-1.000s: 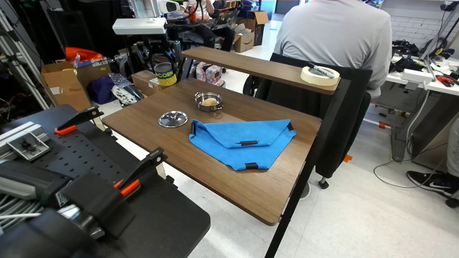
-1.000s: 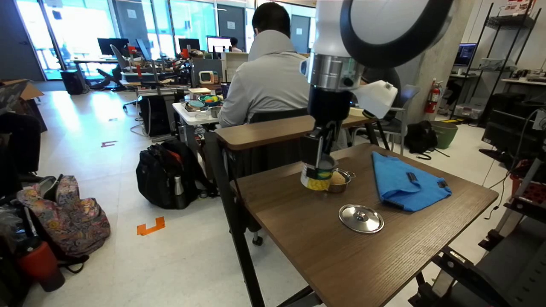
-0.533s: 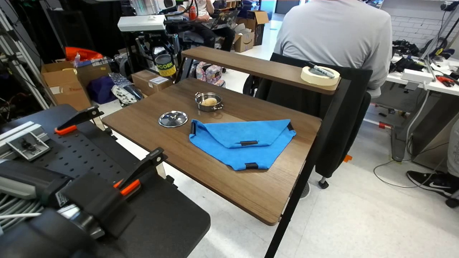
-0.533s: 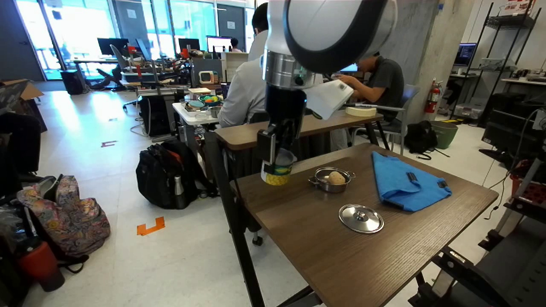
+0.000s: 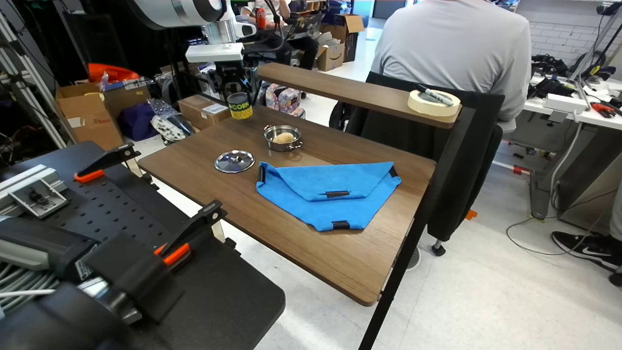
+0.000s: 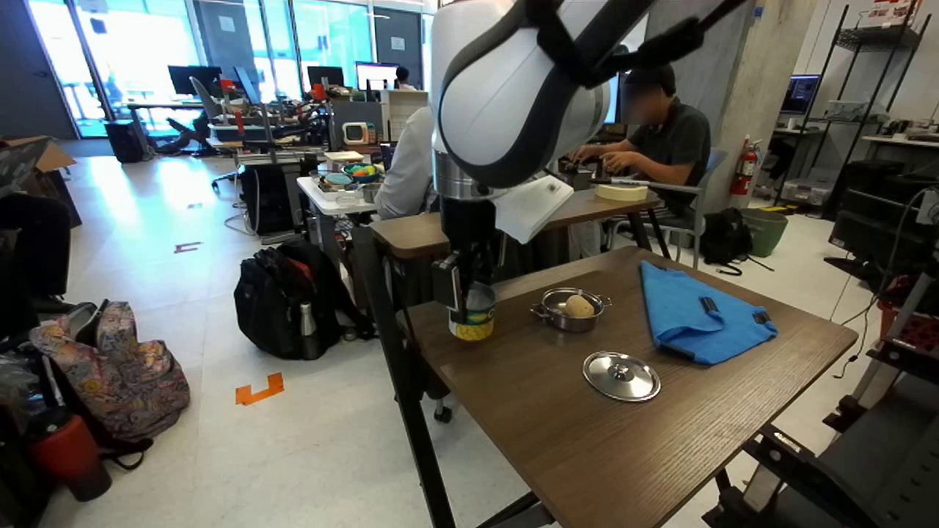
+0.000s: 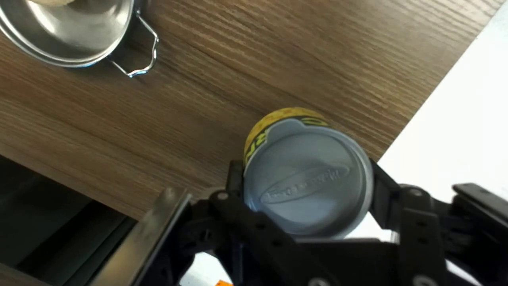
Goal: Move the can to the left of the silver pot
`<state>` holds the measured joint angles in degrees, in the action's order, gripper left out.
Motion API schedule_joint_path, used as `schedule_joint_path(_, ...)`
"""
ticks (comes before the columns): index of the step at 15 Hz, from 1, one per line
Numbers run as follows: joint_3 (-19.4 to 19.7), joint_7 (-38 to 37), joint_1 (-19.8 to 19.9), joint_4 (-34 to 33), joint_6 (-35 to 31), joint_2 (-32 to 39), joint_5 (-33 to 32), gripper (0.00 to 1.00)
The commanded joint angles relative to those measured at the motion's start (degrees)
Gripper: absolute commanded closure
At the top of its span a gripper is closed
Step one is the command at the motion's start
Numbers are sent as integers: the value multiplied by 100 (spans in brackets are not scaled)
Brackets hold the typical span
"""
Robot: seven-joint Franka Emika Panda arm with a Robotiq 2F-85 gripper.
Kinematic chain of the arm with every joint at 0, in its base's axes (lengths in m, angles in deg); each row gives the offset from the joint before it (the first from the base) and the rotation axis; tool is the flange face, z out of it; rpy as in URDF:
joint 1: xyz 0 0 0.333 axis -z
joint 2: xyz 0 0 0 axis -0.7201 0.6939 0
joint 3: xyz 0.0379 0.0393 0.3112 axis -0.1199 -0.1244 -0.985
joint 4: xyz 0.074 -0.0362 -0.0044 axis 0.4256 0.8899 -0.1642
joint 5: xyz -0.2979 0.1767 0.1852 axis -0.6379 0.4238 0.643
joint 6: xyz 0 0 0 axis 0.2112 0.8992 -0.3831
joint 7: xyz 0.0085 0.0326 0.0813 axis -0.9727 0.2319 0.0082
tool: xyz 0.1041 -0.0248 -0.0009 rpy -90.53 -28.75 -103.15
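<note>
Can [image 5: 240, 106], gray-topped with a yellow and dark label, is held upright by your gripper [image 7: 307, 182], which is clamped on its opposite sides. It is at a corner of the wooden table [image 6: 528, 396]; in both exterior views it appears to the left of the silver pot [image 6: 566, 320], with a gap between them. The pot holds a round pale object [image 6: 580, 306], and a shiny lid [image 6: 621, 375] lies near it. Whether the can's base touches the wood or hangs just above it cannot be told.

You seem to be at the placing step, with the release left to do. The main danger is the corner: in the wrist view the can hides part of the table's edge, with pale floor [image 7: 456, 139] beyond, though the slant may exaggerate this. Let go with the base overhanging, and it could tip and fall. Let go too high, and it could land on its rim and roll. Drawing it inward eases that risk, but go too far and you may strike the pot's wire handle [image 7: 156, 39]. The raised shelf [image 5: 340, 90] looks close to your gripper, so backing off sideways might bump it.
</note>
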<state>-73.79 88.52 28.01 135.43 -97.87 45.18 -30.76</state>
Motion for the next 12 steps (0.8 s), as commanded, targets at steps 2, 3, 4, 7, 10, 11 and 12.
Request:
schedule_joint_path(2,-28,116,127,-1076,738,714,10,54)
schedule_joint_path(3,-50,153,162,-1212,855,818,28,54)
schedule_joint_path(4,-75,188,188,-1345,977,926,46,54)
schedule_joint_path(7,-105,268,200,-1658,1311,1071,48,6)
schedule_joint_path(10,-125,348,200,-1808,1475,1183,46,0)
schedule_joint_path(11,-139,387,212,-1835,1487,1204,53,0)
schedule_joint_path(12,-161,436,234,-1824,1476,1201,66,0)
